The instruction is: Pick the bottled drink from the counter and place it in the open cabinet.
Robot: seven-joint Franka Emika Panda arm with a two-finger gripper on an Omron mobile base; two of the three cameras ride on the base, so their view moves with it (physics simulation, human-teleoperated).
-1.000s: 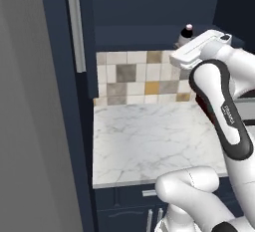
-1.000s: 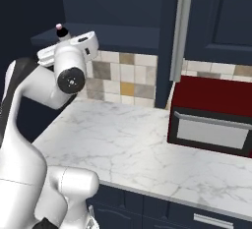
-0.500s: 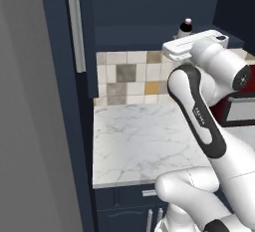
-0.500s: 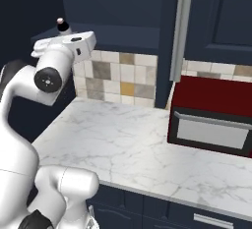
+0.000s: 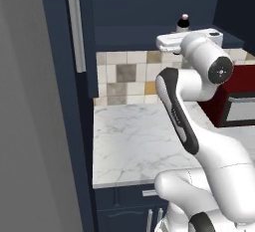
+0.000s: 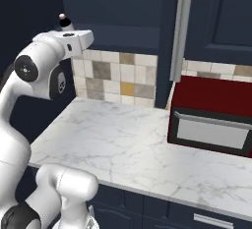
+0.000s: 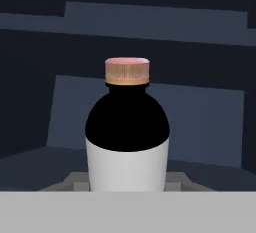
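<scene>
Above the marble tabletop (image 5: 144,146), the bottled drink (image 7: 127,132) is carried, apparently clamped in the pincer (image 5: 180,36), toward the open cabinet (image 5: 149,7); setting down on its shelf is called for next.

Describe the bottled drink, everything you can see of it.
The bottled drink stands upright in the hand view: a ribbed pinkish cap, a rounded black shoulder, and a white band below it; its lower part is hidden. The shut gripper holds it, grey fingers showing at both sides of the band. In the left base view its cap and dark neck rise above the white hand, up at the open cabinet, whose dark interior lies behind it.
</scene>
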